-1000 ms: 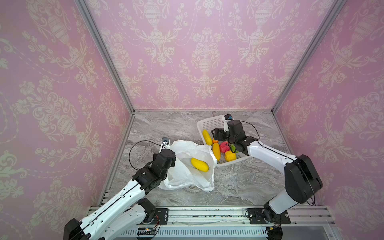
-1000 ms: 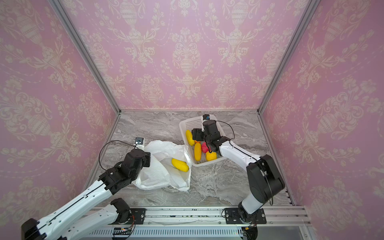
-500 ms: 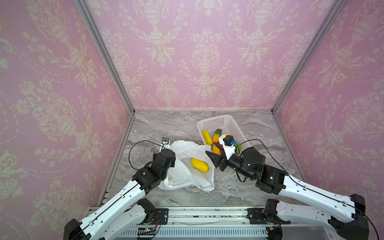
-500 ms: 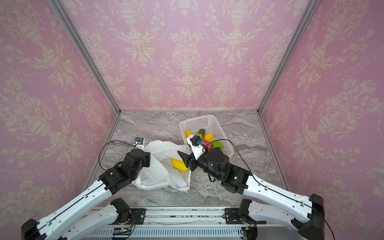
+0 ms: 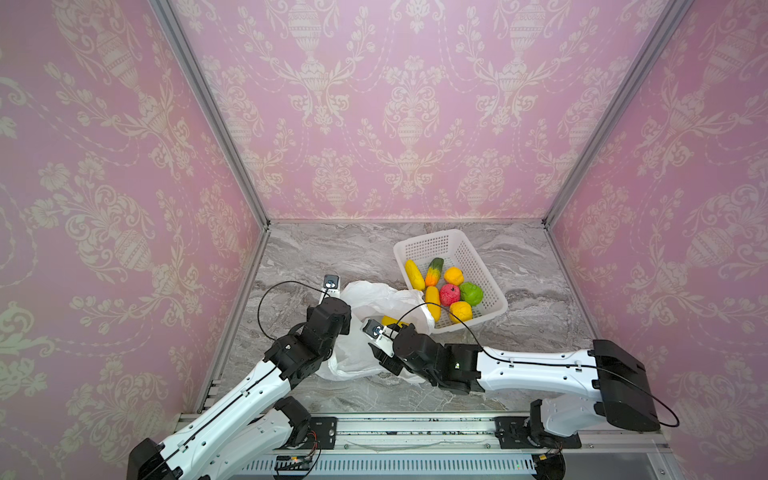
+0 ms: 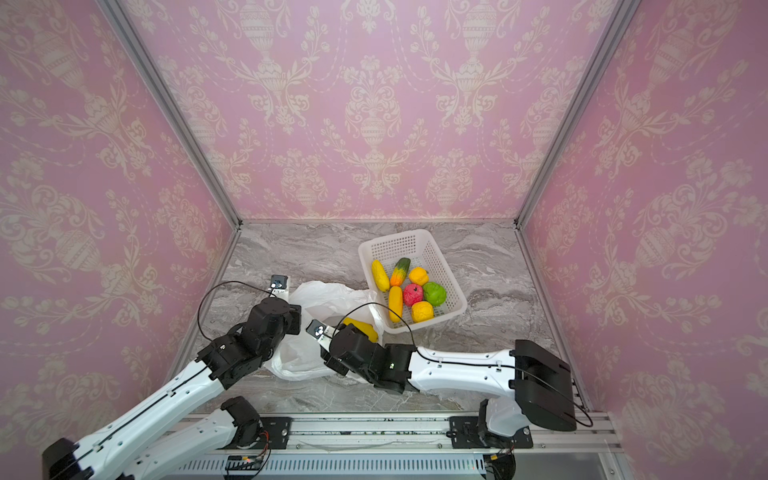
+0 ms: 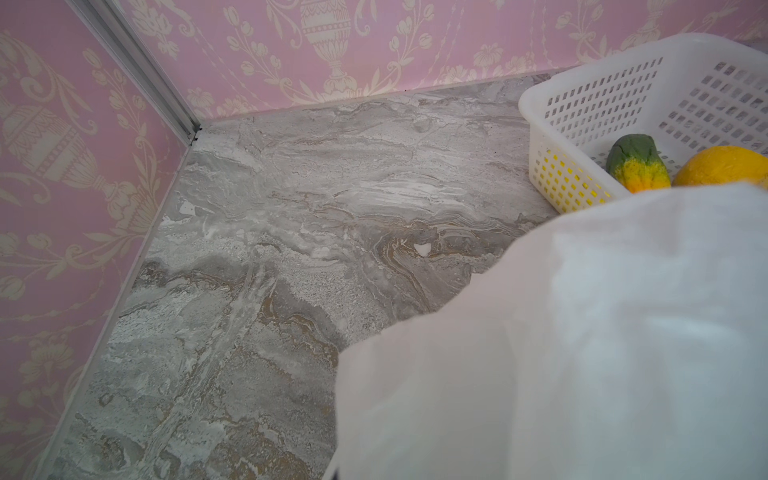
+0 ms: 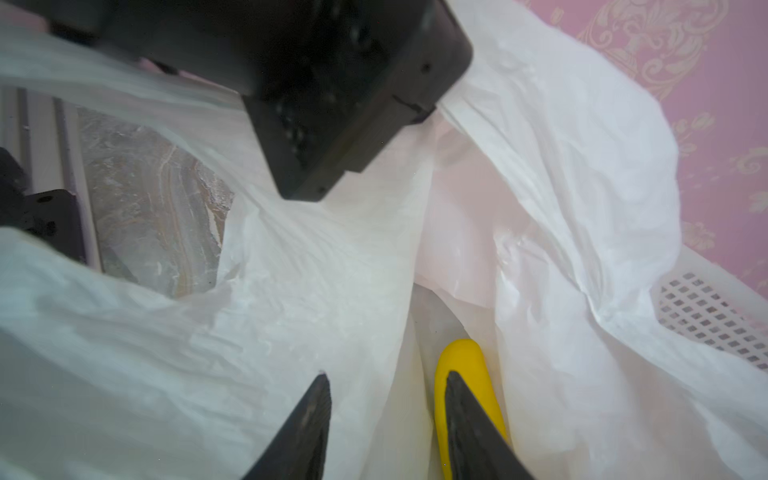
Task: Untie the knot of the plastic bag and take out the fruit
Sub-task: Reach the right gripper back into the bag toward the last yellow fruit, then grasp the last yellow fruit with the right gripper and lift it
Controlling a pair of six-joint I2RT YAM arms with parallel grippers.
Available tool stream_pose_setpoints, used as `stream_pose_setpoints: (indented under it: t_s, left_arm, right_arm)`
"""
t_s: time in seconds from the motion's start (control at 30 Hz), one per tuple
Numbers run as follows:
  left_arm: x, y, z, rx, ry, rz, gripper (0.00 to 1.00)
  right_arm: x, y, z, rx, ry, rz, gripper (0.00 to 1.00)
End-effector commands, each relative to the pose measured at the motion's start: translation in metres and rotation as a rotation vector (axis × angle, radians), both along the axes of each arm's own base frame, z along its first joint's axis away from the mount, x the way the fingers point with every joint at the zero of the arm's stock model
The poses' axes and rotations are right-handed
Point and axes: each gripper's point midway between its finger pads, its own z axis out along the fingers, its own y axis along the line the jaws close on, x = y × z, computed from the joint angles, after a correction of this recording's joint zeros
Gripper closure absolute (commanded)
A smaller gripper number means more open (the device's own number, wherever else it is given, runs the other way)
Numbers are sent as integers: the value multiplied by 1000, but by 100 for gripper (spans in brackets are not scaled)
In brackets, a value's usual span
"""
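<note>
Right gripper (image 8: 386,375) has swung from basket (image 5: 449,233) to plastic bag (image 5: 374,296).

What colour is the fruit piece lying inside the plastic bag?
The fruit piece is plain yellow, clearest in the right wrist view, inside the plastic bag.

A white plastic bag (image 5: 374,299) lies crumpled near the worktop's (image 5: 316,249) middle, a yellow fruit (image 5: 390,320) showing inside. The left arm (image 5: 257,386) and right arm (image 5: 536,368) bend over it. Seven fruit pieces (image 5: 450,294) fill the basket (image 5: 428,241) toward the back right corner.
</note>
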Motion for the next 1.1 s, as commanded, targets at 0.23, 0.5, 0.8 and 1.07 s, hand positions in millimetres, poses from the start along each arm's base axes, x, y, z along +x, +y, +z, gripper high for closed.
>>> stream_pose_setpoints:
  t_s: [0.23, 0.5, 0.8, 1.07]
  left_arm:
    - [-5, 2, -1, -22, 6, -5, 100]
    - [-2, 0, -4, -16, 18, -9, 100]
    - [-1, -1, -4, -11, 17, -9, 100]
    - [-2, 0, -4, -15, 17, -10, 100]
  right_arm:
    - [51, -18, -83, -55, 173, -196, 59]
    - [78, -27, -124, -167, 142, -340, 31]
    - [92, -45, -112, -200, 57, -453, 14]
    - [102, -57, -121, -214, 83, -521, 13]
